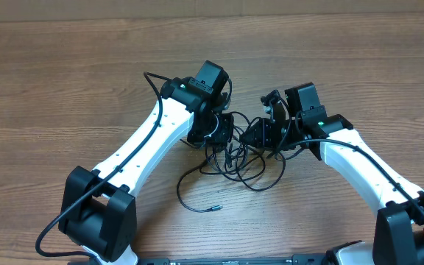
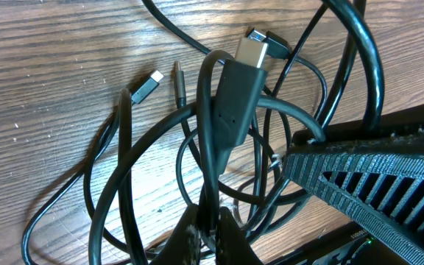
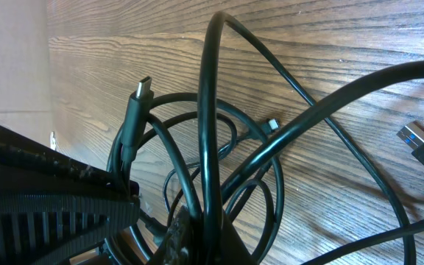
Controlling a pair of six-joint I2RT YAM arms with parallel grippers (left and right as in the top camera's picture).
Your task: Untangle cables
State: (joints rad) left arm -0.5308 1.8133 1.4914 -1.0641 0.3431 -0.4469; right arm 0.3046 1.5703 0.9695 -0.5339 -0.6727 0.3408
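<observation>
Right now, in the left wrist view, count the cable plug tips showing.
4. A large silver-tipped plug top centre; a second plug just behind it; a small flat plug at left on the table; a thin pin tip beside that. Others may hide under the cables.

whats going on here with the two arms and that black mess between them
Two robot arms are working on a tangle of black cables on a wooden table. The left claw is shut on one strand of the tangle, and the right claw is shut on another close beside it. The loops are not yet separated. One plug end trails loose toward the arms' bases.
</observation>
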